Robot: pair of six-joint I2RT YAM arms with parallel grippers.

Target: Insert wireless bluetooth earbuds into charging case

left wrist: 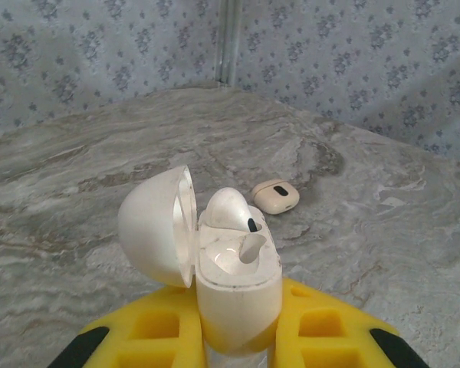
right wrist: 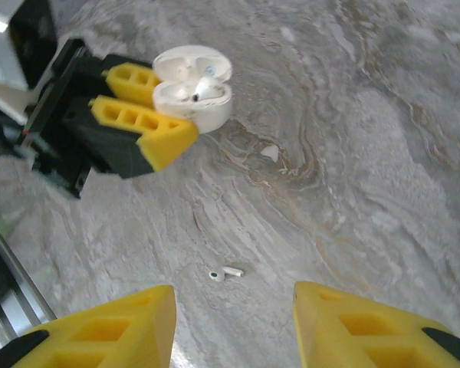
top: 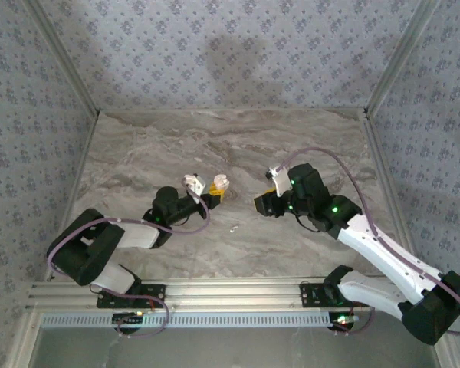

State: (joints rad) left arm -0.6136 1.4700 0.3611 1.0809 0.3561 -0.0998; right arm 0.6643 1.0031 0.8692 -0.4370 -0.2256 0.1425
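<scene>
A grey marbled table (top: pixel 215 146) lies between floral-patterned walls (top: pixel 230 46), a metal rail (top: pixel 238 290) along its near edge.

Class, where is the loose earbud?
In the right wrist view, the loose earbud lies on the table, ahead of the right gripper, short of the case.

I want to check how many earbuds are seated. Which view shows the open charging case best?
Left wrist view: the charging case sits close up in the left end effector, lid open, one earbud seated, one socket empty. Right wrist shows the case smaller; top external, a white speck.
</scene>
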